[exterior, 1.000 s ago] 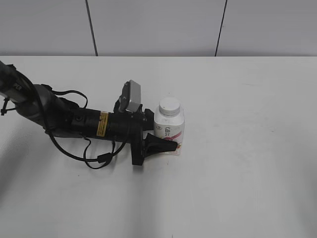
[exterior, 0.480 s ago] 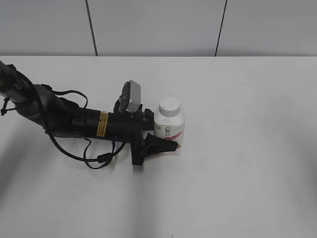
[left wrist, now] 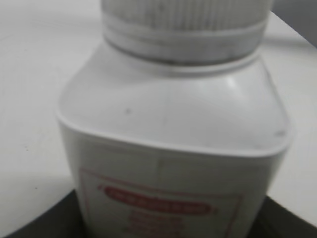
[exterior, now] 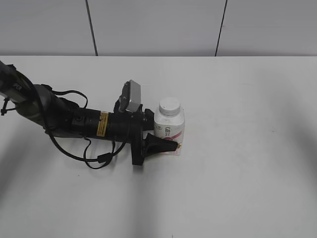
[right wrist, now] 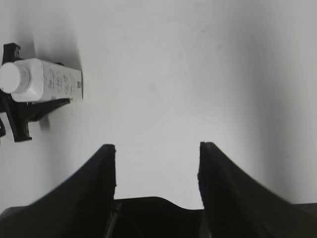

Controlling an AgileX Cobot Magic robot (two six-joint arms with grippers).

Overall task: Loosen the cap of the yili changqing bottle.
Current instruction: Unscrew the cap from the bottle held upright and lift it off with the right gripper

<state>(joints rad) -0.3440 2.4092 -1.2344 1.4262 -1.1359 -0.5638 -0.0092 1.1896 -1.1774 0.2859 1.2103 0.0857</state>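
1. My left gripper (exterior: pixel 163 136) is closed around the lower body of the yili changqing bottle (exterior: pixel 170 130). One black finger (exterior: pixel 159 145) lies across the near side of the label in the exterior view, and the other is hidden behind the bottle.
2. In my left wrist view the bottle (left wrist: pixel 173 148) fills nearly the whole picture, blurred, with dark finger edges at both bottom corners and a red-outlined label below its white shoulder.
3. The cap (exterior: pixel 169 106) sits on the bottle's neck, white and round. Its ribbed side (left wrist: pixel 185 20) shows at the top of the left wrist view.
4. The bottle stands upright on the white table (exterior: pixel 247 173), near the middle, with its pink-red label facing the exterior camera.
5. My left arm (exterior: pixel 74 121) stretches low over the table from the left edge, with black cables looped beside it and the grey wrist camera (exterior: pixel 131 96) just left of the cap.
6. My right gripper (right wrist: pixel 156 173) hangs spread apart with nothing between its fingers, well away from the bottle (right wrist: pixel 42 80), which shows small at the upper left of the right wrist view, clamped in the left gripper's black fingers.
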